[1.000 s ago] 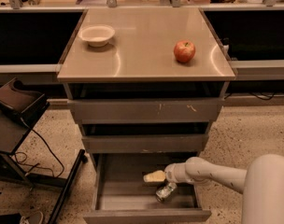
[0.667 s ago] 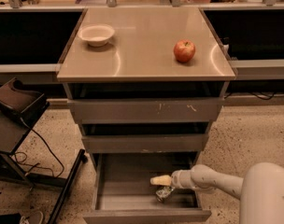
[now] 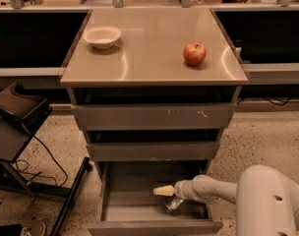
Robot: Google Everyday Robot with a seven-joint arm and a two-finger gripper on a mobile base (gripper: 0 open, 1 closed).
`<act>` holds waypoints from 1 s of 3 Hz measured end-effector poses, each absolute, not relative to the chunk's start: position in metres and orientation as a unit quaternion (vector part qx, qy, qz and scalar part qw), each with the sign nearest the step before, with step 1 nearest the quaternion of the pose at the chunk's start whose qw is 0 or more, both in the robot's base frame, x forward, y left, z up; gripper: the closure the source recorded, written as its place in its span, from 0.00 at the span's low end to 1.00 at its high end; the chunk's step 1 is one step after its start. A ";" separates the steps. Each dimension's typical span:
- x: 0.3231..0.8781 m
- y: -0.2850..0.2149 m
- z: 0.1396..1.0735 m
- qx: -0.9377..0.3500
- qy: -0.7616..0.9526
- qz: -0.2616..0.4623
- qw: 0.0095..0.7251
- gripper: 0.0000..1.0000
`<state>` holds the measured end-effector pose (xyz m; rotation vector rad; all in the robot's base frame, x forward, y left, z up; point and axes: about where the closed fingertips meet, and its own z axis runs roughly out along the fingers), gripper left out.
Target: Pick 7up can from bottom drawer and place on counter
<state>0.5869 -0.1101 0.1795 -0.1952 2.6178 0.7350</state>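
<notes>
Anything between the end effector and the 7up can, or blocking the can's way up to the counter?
Nothing visible. The end effector is inside the bottom drawer, right beside the 7up can. The two upper drawers overhang the rear, so the can likely comes forward first. The counter has bare space between bowl and apple.

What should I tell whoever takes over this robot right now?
The gripper is down inside the open bottom drawer, on its right side.
The can is in that drawer, just beneath the gripper, near the front.
The counter holds a bowl and an apple, no can.
Done: drawer open, arm reached in.
Left: grasp the can, lift it out, set it on the counter.
</notes>
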 end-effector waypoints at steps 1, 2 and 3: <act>0.585 -0.104 0.167 -0.066 0.938 0.284 0.189 0.00; 0.579 -0.115 0.132 -0.016 0.943 0.296 0.149 0.00; 0.579 -0.117 0.133 -0.016 0.943 0.298 0.144 0.00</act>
